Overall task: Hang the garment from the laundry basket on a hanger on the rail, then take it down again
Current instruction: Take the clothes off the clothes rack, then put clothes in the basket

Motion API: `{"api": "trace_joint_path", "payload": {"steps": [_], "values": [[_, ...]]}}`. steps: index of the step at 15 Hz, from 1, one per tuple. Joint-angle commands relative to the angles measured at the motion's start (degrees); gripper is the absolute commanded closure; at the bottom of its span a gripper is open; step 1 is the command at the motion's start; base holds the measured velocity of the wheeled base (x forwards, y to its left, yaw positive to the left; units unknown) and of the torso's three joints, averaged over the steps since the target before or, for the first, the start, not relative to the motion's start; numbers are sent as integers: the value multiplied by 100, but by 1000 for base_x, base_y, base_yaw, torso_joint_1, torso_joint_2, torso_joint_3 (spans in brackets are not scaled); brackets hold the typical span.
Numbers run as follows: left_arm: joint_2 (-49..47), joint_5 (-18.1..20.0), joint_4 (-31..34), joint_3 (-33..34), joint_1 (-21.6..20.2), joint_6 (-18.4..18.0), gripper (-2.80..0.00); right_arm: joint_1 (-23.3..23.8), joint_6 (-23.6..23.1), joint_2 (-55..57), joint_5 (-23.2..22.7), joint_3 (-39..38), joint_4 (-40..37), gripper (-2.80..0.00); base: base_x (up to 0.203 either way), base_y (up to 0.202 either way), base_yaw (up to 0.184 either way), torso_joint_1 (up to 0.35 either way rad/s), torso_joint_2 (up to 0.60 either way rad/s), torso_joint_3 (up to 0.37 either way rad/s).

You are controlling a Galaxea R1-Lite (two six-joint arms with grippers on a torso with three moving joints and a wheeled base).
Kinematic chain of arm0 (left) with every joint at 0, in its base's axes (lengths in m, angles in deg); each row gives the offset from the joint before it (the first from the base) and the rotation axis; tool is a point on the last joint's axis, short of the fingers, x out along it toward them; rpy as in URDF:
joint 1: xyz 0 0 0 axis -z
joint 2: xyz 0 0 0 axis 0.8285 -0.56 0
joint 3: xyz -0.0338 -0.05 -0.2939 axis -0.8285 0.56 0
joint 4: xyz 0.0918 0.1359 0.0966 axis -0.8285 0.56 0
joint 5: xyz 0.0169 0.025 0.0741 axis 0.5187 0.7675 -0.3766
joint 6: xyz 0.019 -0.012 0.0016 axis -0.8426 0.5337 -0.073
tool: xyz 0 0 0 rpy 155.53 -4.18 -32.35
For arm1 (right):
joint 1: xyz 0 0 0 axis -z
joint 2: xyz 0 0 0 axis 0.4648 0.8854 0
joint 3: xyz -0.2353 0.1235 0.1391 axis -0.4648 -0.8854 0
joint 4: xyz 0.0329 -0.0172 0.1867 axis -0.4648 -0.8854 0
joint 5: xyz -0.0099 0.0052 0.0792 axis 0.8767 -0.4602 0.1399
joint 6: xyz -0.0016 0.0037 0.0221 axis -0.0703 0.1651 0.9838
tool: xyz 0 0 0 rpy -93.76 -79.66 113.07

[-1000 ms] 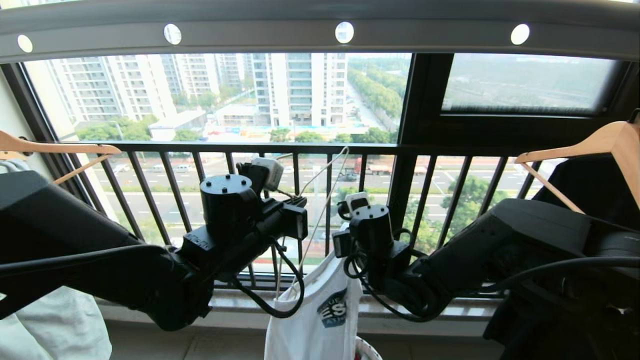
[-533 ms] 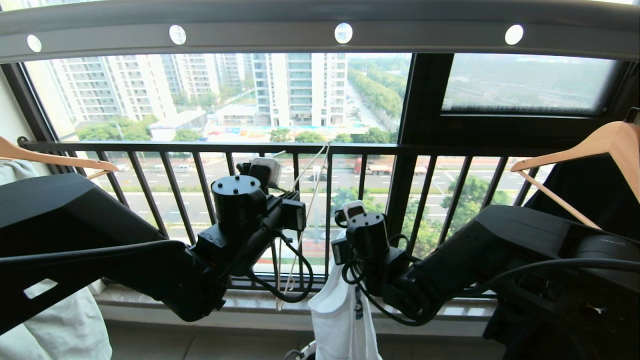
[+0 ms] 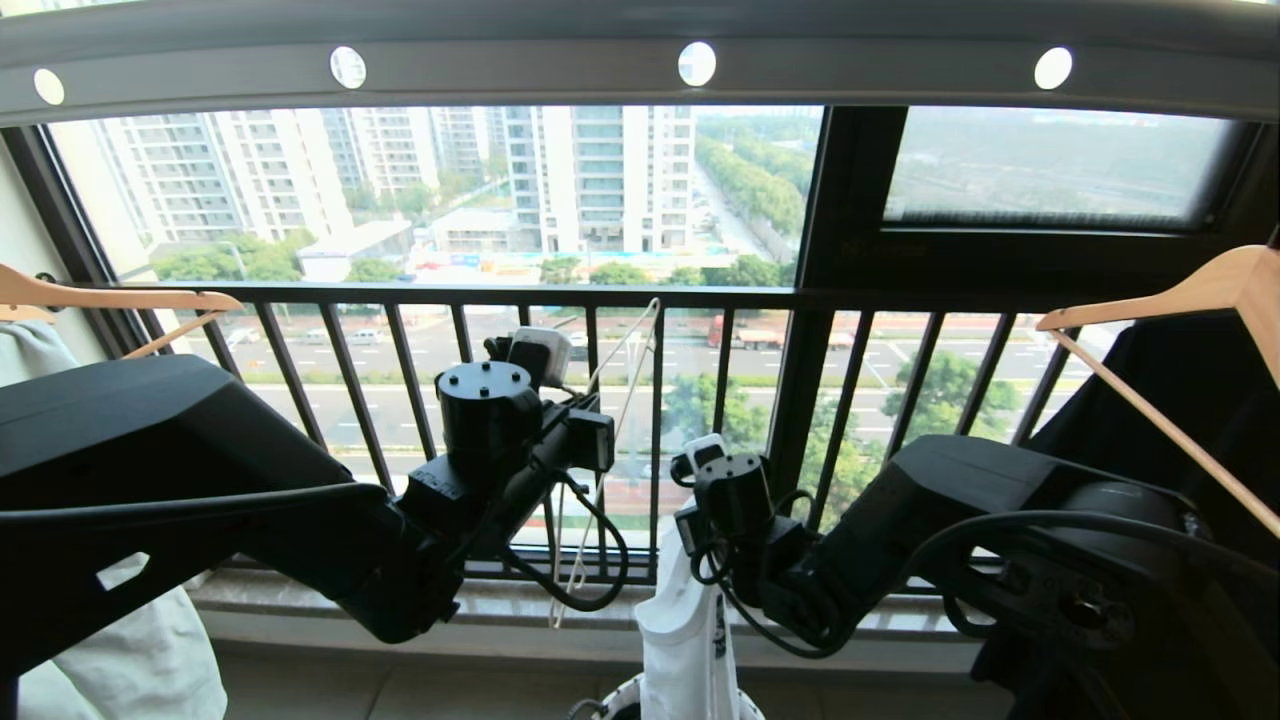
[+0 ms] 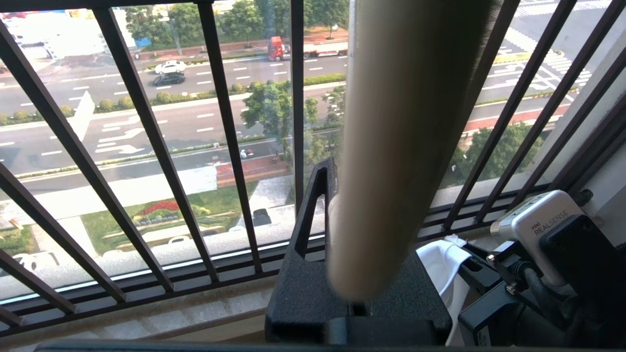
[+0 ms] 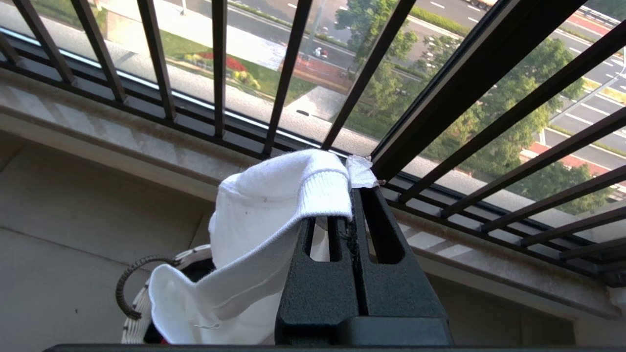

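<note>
since a second ago both arms have sunk a little in the head view and the garment, which then hung spread with its blue print facing out, now hangs narrower and edge-on, only a strip of print showing. the right gripper is clamped on the garment's ribbed white neck band, fingers pressed together with cloth pinched between them; in the head view this gripper sits low at centre, in front of the black window guard. the cloth drops from it down to the laundry basket, whose woven rim and one black loop handle show beneath the hanging fabric, on the floor below the stone sill. the left gripper stands just left of the right one, closed on the hanger; in the left wrist view the cream wire runs up close past the lens as a thick blurred bar, and in the head view its thin lines slant up before the guard bars. the hanger hangs well below the rail, not hooked on it. a wooden hanger carrying a black shirt is at far right, another wooden hanger at far left.
</note>
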Motion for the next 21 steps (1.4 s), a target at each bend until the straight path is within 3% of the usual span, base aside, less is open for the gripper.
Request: {"api": "trace_joint_path", "payload": {"steps": [1, 4, 12, 13, 18, 21], "values": [[4, -5, -33, 1, -29, 4, 0, 18, -15, 190, -74, -21, -13, 0, 0, 0, 0, 0, 0, 0], [26, 1, -24, 1, -29, 4, 0, 10, -175, 215, -195, -154, -374, 0, 0, 0, 0, 0, 0, 0], [44, 1, -24, 1, -29, 12, 0, 9, -175, 251, -258, -154, -367, 0, 0, 0, 0, 0, 0, 0], [44, 1, -24, 1, -29, 4, 0, 9, -175, 251, -258, -156, -376, -280, 0, 0, 0, 0, 0, 0], [44, 1, -24, 1, -29, 10, 0, 1, -183, 210, -280, -172, -420, -280, 0, 0, 0, 0, 0, 0], [44, 1, -24, 1, -29, 13, 0, 1, -175, 24, -430, -255, -946, -280, 0, 0, 0, 0, 0, 0]]}}
